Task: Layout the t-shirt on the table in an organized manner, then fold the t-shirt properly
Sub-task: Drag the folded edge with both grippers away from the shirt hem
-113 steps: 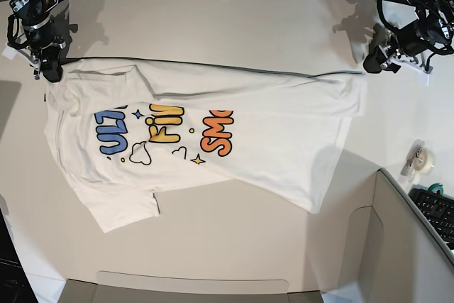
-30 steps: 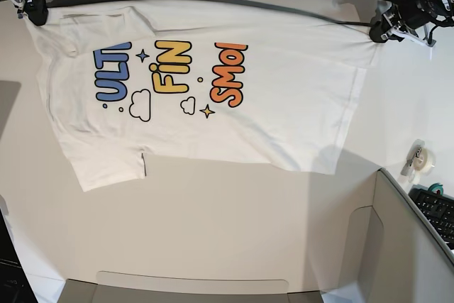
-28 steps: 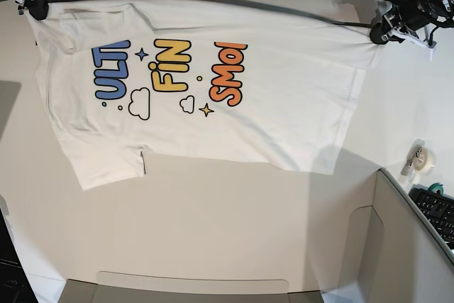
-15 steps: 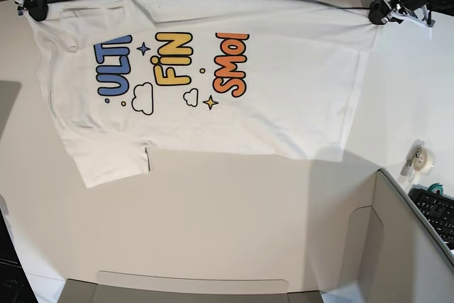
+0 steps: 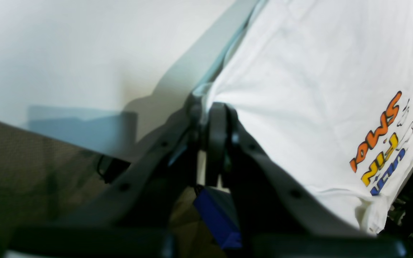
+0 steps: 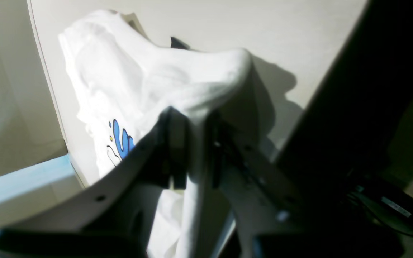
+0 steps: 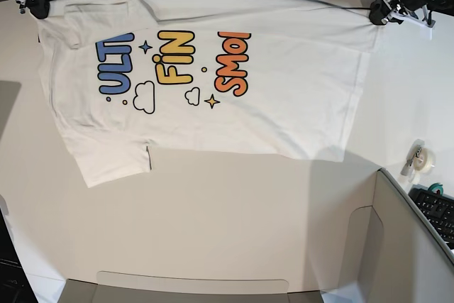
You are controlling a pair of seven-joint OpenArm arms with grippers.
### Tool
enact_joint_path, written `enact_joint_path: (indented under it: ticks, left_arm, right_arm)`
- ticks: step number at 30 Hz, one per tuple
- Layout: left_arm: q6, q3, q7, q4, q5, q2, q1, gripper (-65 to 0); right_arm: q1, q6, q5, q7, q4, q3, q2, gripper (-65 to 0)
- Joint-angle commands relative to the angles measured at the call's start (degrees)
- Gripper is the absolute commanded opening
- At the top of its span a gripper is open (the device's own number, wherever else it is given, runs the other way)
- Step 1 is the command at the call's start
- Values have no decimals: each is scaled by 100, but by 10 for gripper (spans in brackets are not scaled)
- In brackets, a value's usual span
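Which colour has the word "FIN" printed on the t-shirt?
Yellow, outlined black; clearest in the base view.

The base view looks straight down from high above, taking in most of the table point(image 7: 234, 232) and the whole t-shirt point(image 7: 284, 104) spread across its far part. Each wrist view sits close behind its own gripper, looking out along the fingers — the left gripper point(image 5: 206, 118) toward the shirt's printed letters, the right gripper point(image 6: 192, 143) toward bunched cloth and the table edge. All three views share the shirt and the white tabletop.
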Motion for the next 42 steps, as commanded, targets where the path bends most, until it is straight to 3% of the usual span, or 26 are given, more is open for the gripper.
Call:
enact_joint_path:
  ticks: [1,6,12,19,29,37,42]
  left_arm:
    - [7,-69,-71,83,-33,-106,20,-558]
    - [7,-69,-71,83,-33,-97,29,-431]
    - [7,-78,-45,83,-24,-79,29,-424]
    - [16,-526,237,83,-24,211,12,-422]
    - [16,-570,373,83,-33,176,3,-388]
    - [16,-597,373,83,-33,176,3,-385]
    - [16,-737,373,83,-33,193,12,-385]
  right_arm:
    - [-40,7,74,58,92,50,94,-529]
    - [-119,7,74,58,92,85,94,-506]
    - [-295,7,91,58,118,103,103,-505]
    - [-436,7,109,58,118,103,174,-504]
    - [-480,7,118,58,127,68,182,-500]
    - [-506,7,127,49,136,59,270,-303]
    - [-708,7,434,49,136,59,323,-307]
